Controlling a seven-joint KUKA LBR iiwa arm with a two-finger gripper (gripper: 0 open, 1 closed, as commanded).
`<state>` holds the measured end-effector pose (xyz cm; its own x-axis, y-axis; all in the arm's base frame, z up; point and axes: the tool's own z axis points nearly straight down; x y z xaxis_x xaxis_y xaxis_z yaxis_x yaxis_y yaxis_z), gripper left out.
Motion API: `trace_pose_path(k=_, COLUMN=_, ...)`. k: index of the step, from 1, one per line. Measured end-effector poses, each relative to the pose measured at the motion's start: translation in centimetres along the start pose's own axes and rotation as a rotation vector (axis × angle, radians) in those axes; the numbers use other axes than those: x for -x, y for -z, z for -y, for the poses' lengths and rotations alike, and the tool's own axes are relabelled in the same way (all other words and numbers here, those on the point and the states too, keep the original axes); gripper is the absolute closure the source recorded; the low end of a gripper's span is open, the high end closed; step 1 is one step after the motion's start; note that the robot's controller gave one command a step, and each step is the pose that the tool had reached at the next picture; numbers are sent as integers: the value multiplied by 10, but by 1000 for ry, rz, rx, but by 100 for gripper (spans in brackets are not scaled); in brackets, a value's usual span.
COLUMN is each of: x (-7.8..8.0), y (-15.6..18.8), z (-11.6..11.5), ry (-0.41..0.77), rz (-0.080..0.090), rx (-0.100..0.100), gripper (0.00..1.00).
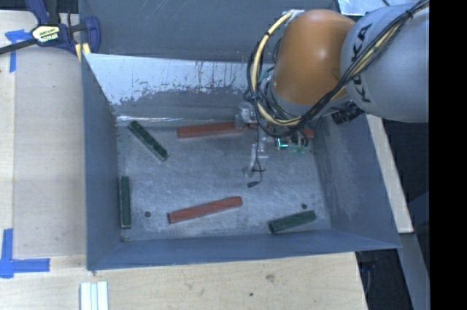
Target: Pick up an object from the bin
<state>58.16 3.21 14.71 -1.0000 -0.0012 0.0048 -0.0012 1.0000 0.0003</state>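
in the bin, the tilted bar lies left of the back bar. the side bar lies by the left wall. the front bar lies left of the corner bar.

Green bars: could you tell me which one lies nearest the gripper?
The green bar at the lower right; the other two lie far left of the gripper.
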Motion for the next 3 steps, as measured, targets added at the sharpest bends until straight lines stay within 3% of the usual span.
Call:
trace_pose_path(k=1, x=2, y=5, z=0, ry=-1, rz=8, rx=0, gripper=0)
trace_pose_path(k=2, x=-77, y=-48, z=-34, ry=-40, rz=0, rx=1, gripper=0)
trace_pose_path(k=3, x=-71, y=-45, z=-32, ry=-72, rz=6, rx=1, gripper=0)
